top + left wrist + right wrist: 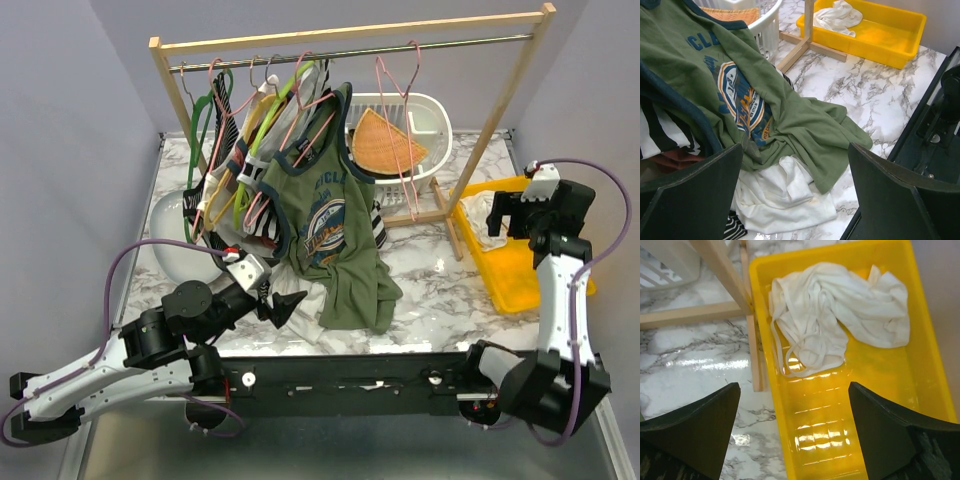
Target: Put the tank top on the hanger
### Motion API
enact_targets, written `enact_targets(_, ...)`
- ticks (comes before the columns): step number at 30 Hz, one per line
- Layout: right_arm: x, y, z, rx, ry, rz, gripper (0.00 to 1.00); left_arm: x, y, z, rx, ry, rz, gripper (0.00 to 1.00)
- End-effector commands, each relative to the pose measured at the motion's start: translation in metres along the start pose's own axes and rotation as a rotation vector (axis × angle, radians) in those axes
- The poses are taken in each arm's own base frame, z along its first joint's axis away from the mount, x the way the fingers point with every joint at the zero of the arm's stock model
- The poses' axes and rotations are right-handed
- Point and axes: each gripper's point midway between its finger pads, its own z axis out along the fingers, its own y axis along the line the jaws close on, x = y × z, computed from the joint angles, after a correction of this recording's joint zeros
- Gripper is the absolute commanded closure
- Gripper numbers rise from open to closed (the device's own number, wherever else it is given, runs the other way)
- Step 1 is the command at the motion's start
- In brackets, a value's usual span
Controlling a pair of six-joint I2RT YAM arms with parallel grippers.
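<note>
1. the right gripper [794, 390] is released, its two dark fingers [695, 425] spread wide with nothing between them. it hangs over the yellow tray [880, 405].
2. just beyond those fingers lies the tank top [840, 310], white and crumpled in the far end of the tray, its narrow straps looping toward the tray's middle. nothing touches it.
3. the tray sits on the marble table [440, 290] at the right side, one long edge close against the foot of the wooden rack [350, 35].
4. the left gripper [796, 150] is also released, fingers wide apart and empty. it is well above the table near the front edge, on the left.
5. under and ahead of it a second white cloth [780, 195] lies bunched on the marble (whether it is a top cannot be told), partly covered by the hem of the green top [790, 115].
6. the green top, with navy trim and a round print, hangs from the rack and spills down onto the table.
7. the hanger [398, 150], thin pink wire, hangs bare on the rail to the right of the crowded clothes, in front of a white basket [430, 115]. it is well apart from the tank top and from both grippers.
</note>
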Motion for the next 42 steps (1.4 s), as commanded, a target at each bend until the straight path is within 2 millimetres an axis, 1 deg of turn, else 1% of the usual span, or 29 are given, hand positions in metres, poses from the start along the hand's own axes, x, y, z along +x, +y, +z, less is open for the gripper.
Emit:
enact_targets(1, 0.003, -0.015, 0.038, -0.067, 0.03, 0.079, 0.05, -0.008, -0.003, 0.001, 0.025, -0.019, -0.009, 0.01)
enact_targets(2, 0.015, -0.017, 0.053, -0.085, 0.08, 0.106, 0.05, -0.008, -0.003, 0.002, 0.026, -0.019, -0.01, 0.01)
enact_targets(3, 0.02, -0.021, 0.062, -0.088, 0.107, 0.121, 0.06, -0.008, -0.006, 0.002, 0.043, -0.02, -0.013, 0.01)
enact_targets(4, 0.015, -0.028, 0.067, -0.084, 0.11, 0.128, 0.09, -0.007, -0.006, 0.003, 0.046, -0.014, -0.014, 0.01)
enact_targets(5, 0.017, -0.03, 0.074, -0.089, 0.126, 0.135, 0.09, -0.008, -0.003, 0.005, 0.039, -0.016, -0.018, 0.01)
enact_targets(6, 0.029, -0.033, 0.089, -0.1, 0.174, 0.155, 0.11, -0.007, -0.005, 0.005, 0.054, -0.013, -0.023, 0.01)
enact_targets(8, 0.026, -0.039, 0.102, -0.106, 0.197, 0.167, 0.15, -0.006, -0.001, 0.009, 0.045, -0.008, -0.034, 0.01)
enact_targets(9, 0.039, -0.04, 0.115, -0.115, 0.247, 0.19, 0.16, -0.006, 0.0, 0.01, 0.048, -0.004, -0.038, 0.01)
enact_targets(10, 0.045, -0.041, 0.12, -0.12, 0.278, 0.208, 0.22, -0.005, -0.004, 0.011, 0.073, 0.0, -0.048, 0.01)
enact_targets(11, 0.037, -0.047, 0.126, -0.11, 0.274, 0.214, 0.22, -0.005, -0.003, 0.013, 0.075, -0.002, -0.055, 0.01)
enact_targets(12, 0.04, -0.048, 0.13, -0.114, 0.289, 0.221, 0.25, -0.005, 0.005, 0.014, 0.048, -0.003, -0.061, 0.01)
enact_targets(13, 0.052, -0.047, 0.139, -0.123, 0.329, 0.244, 0.27, -0.003, -0.001, 0.015, 0.084, 0.003, -0.068, 0.01)
enact_targets(14, 0.048, -0.048, 0.143, -0.126, 0.328, 0.243, 0.3, -0.002, 0.001, 0.015, 0.082, 0.003, -0.068, 0.01)
enact_targets(16, 0.06, -0.049, 0.152, -0.132, 0.365, 0.263, 0.31, 0.001, 0.01, 0.014, 0.057, 0.005, -0.076, 0.01)
enact_targets(17, 0.063, -0.05, 0.155, -0.125, 0.377, 0.268, 0.31, 0.009, 0.009, 0.015, 0.067, 0.016, -0.082, 0.01)
enact_targets(18, 0.063, -0.052, 0.158, -0.122, 0.378, 0.267, 0.34, 0.01, 0.012, 0.014, 0.06, 0.011, -0.091, 0.01)
enact_targets(20, 0.074, -0.053, 0.166, -0.123, 0.409, 0.274, 0.35, 0.008, 0.013, 0.014, 0.067, -0.005, -0.103, 0.01)
enact_targets(21, 0.073, -0.055, 0.17, -0.119, 0.413, 0.272, 0.36, 0.006, 0.013, 0.014, 0.072, -0.011, -0.105, 0.01)
enact_targets(23, 0.086, -0.055, 0.177, -0.124, 0.456, 0.278, 0.38, 0.007, 0.017, 0.015, 0.06, -0.008, -0.111, 0.01)
enact_targets(28, 0.101, -0.056, 0.186, -0.123, 0.504, 0.269, 0.39, 0.009, 0.019, 0.018, 0.067, 0.006, -0.122, 0.01)
enact_targets(29, 0.102, -0.055, 0.187, -0.13, 0.508, 0.269, 0.42, 0.01, 0.019, 0.019, 0.064, 0.007, -0.123, 0.01)
enact_targets(30, 0.106, -0.054, 0.188, -0.138, 0.517, 0.271, 0.43, 0.01, 0.019, 0.019, 0.064, 0.009, -0.125, 0.01)
enact_targets(33, 0.107, -0.052, 0.188, -0.149, 0.519, 0.271, 0.57, 0.011, 0.021, 0.019, 0.059, 0.01, -0.124, 0.01)
enact_targets(34, 0.102, -0.053, 0.186, -0.144, 0.506, 0.264, 0.7, 0.01, 0.02, 0.019, 0.062, 0.009, -0.125, 0.01)
enact_targets(36, 0.101, -0.052, 0.182, -0.142, 0.498, 0.261, 0.85, 0.01, 0.02, 0.019, 0.061, 0.009, -0.124, 0.01)
enact_targets(37, 0.089, -0.054, 0.178, -0.132, 0.463, 0.25, 0.92, 0.01, 0.021, 0.019, 0.059, 0.007, -0.123, 0.01)
enact_targets(40, 0.073, -0.051, 0.163, -0.126, 0.401, 0.237, 0.99, 0.008, 0.02, 0.017, 0.063, -0.003, -0.123, 0.01)
enact_targets(41, 0.047, -0.048, 0.147, -0.126, 0.327, 0.223, 0.99, 0.007, 0.02, 0.017, 0.063, -0.005, -0.122, 0.01)
enact_targets(42, 0.038, -0.046, 0.138, -0.124, 0.295, 0.218, 0.99, 0.008, 0.02, 0.017, 0.063, -0.005, -0.124, 0.01)
